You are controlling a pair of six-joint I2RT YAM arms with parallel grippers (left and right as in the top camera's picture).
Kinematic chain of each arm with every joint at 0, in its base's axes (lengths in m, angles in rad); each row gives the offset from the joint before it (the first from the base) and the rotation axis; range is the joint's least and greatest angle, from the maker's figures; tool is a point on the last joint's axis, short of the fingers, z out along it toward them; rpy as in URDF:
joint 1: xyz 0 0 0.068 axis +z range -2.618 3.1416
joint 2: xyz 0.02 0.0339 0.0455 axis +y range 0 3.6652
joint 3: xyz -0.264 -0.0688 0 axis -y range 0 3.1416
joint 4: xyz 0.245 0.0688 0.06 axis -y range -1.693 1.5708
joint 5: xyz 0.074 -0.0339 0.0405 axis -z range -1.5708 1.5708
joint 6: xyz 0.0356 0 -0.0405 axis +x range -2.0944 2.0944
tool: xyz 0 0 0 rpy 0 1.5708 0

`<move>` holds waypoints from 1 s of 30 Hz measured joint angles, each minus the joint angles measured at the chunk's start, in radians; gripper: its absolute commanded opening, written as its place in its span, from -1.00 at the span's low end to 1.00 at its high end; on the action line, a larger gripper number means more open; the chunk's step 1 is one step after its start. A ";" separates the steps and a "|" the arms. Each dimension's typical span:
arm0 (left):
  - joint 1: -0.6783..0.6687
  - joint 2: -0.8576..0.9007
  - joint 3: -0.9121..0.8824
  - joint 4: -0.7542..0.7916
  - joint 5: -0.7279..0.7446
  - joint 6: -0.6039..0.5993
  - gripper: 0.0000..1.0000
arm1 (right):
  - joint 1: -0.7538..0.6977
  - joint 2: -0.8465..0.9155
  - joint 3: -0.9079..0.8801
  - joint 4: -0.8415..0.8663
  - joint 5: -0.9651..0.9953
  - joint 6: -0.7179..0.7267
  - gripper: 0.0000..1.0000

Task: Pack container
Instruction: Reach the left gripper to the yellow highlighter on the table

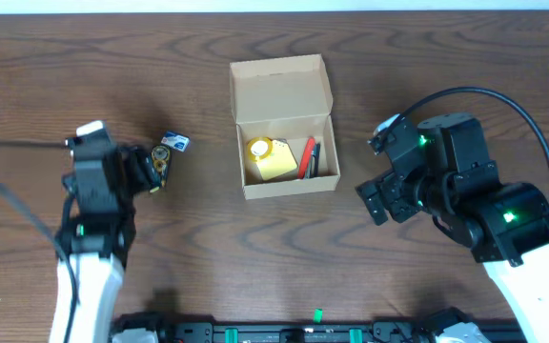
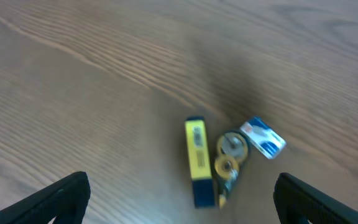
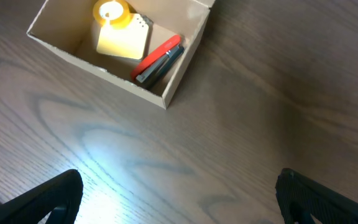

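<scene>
The tan cardboard container [image 1: 284, 119] sits open at the table's middle, flap lid folded back. Inside lie a yellow tape roll [image 1: 259, 149], a yellow sticky-note pad [image 1: 274, 164], a red pen [image 1: 307, 157] and a dark pen; they also show in the right wrist view [image 3: 123, 40]. Left of it lie a correction-tape dispenser [image 2: 229, 163], a yellow-and-blue eraser [image 2: 197, 160] and a small blue-white item [image 2: 263, 138]. My left gripper [image 2: 179, 202] is open well above these items. My right gripper [image 3: 179, 196] is open and empty over bare table right of the container.
The dark wood table [image 1: 427, 48] stretches around the box. A black rail with green marks [image 1: 317, 332] runs along the front edge. A black cable [image 1: 503, 105] loops over the right arm.
</scene>
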 measured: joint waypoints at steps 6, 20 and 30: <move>0.035 0.227 0.136 0.030 -0.028 -0.012 0.91 | 0.000 0.000 0.000 0.000 0.000 0.000 0.98; 0.047 0.395 0.151 0.069 0.053 -0.063 0.91 | 0.000 0.000 0.000 0.000 0.000 0.000 0.99; 0.067 0.509 0.151 0.071 0.059 -0.256 0.91 | 0.000 0.000 0.000 0.000 0.000 0.000 0.99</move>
